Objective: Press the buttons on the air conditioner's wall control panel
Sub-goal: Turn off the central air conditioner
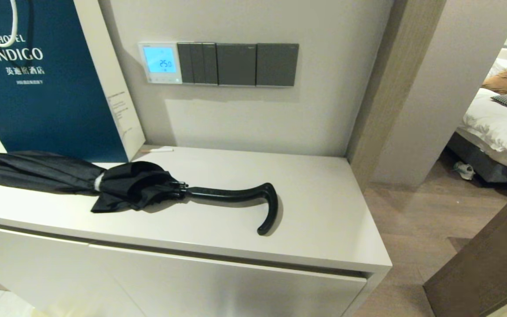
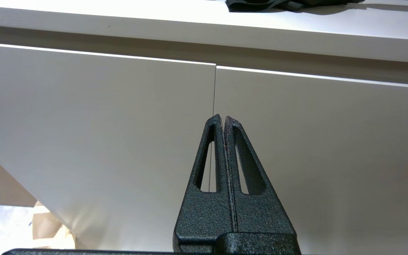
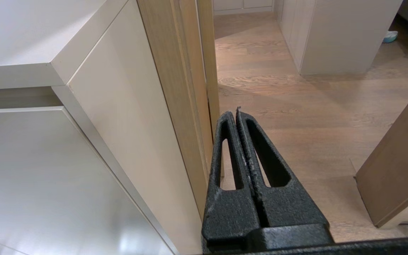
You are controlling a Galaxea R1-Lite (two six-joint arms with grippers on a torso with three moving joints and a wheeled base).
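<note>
Glowing light blue, the screen of the control panel (image 1: 160, 63) reads 25.0; the small white panel is fixed to the wall above the cabinet (image 1: 324, 211), at the left end of a row of dark grey switch plates (image 1: 238, 64) and touching the first of them. The buttons (image 1: 162, 80) run in a faint row along its lower edge, below the screen (too small to tell apart). Neither arm shows in the head view. The left gripper (image 2: 223, 117) hangs low in front of the cabinet's white doors, its jaws pressed together on nothing. The right gripper (image 3: 235, 112) sits by the cabinet's right corner, over the wood floor, its jaws likewise closed and empty. On the cabinet top lies a folded black umbrella (image 1: 126, 182), with a blue hotel bag (image 1: 46, 88) standing behind it.
</note>
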